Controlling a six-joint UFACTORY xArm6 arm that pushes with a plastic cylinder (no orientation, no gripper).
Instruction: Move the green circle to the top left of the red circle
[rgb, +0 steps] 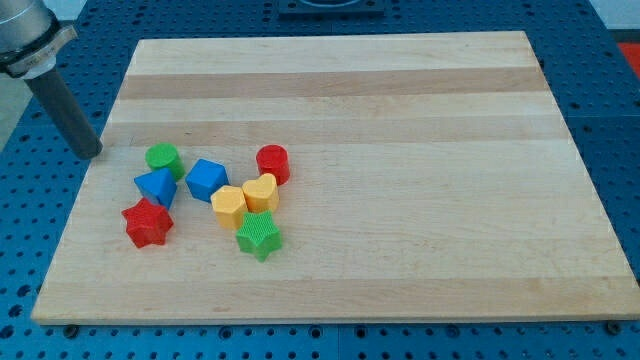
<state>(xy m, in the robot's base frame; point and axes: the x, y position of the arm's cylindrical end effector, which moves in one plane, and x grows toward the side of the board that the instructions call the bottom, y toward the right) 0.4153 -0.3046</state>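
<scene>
The green circle (163, 159) sits at the left of the wooden board (400, 100), touching the blue triangle-like block (156, 186) just below it. The red circle (273, 163) stands further to the view's right, about level with the green circle. A blue cube (206, 179) lies between them, slightly lower. My tip (92, 153) is at the board's left edge, to the left of the green circle and apart from it.
A red star (147, 222) lies at the lower left of the cluster. A yellow hexagon (228, 207) and a yellow heart (261, 192) touch each other below the red circle. A green star (259, 236) lies just under them.
</scene>
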